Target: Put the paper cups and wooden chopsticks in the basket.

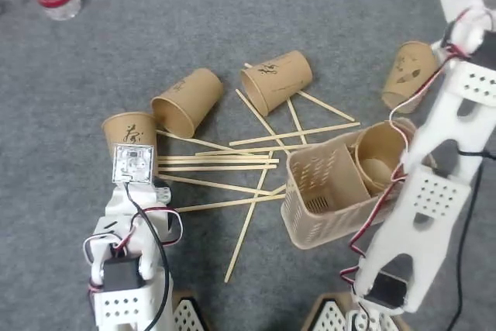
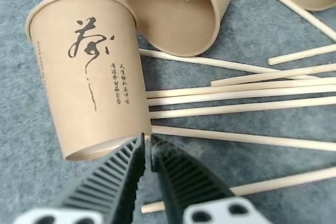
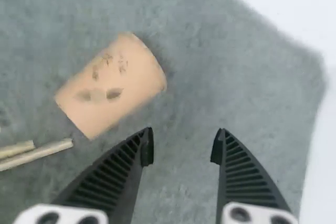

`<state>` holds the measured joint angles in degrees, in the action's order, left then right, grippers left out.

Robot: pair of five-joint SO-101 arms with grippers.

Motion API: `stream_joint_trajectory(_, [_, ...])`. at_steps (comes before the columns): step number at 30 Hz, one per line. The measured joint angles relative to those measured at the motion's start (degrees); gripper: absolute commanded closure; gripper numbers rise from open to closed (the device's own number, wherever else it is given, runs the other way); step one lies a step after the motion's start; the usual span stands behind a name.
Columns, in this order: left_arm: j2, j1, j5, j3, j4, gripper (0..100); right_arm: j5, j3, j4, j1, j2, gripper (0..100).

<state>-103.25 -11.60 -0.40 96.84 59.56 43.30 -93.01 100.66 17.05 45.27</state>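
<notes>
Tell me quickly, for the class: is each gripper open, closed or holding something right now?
Left gripper: closed, holding nothing, tips by the base of a paper cup.
Right gripper: open, holding nothing.

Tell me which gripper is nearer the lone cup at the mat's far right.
Right. The right gripper hangs open just beside the lone cup; the left gripper is across the mat, at the leftmost cup.
</notes>
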Motion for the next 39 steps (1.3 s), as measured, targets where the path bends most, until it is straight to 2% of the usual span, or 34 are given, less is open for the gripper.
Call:
stream_joint_trajectory(4, [0.00,0.00,0.00,0.00,0.00,99,-2.81,7.12,0.00,0.62,-11.60,81.1])
stream_joint_trajectory(10, [0.00,0.00,0.00,0.00,0.00,98,-3.25,29.10,0.09,0.62,-34.11,81.1])
stream_joint_trajectory(12, [0.00,0.00,0.00,0.00,0.00,94,-3.25,36.75,0.09,0.35,-42.90,81.1])
stream_joint_trajectory(15, [0.00,0.00,0.35,0.00,0.00,81,-3.25,48.00,0.09,0.53,-55.65,81.1])
stream_joint_trajectory(17, [0.00,0.00,2.55,0.00,0.00,76,-3.25,55.47,0.09,1.32,-62.86,80.9])
stream_joint_trajectory(20, [0.00,0.00,4.40,-1.14,0.00,77,-4.84,66.90,0.09,4.40,-71.47,80.9])
stream_joint_trajectory(24, [0.00,0.09,4.75,-9.05,0.00,80,-5.98,79.74,0.09,9.23,-78.59,81.1])
stream_joint_trajectory(28, [0.00,4.57,1.49,-18.81,1.49,80,-6.15,89.05,0.09,14.59,-84.22,81.1])
stream_joint_trajectory(32, [1.23,12.48,0.44,-28.57,4.75,80,-6.15,95.82,0.09,17.23,-90.90,81.1])
stream_joint_trajectory(39, [23.38,21.54,7.38,-48.00,7.65,80,-9.05,109.45,-1.14,18.11,-103.65,81.1])
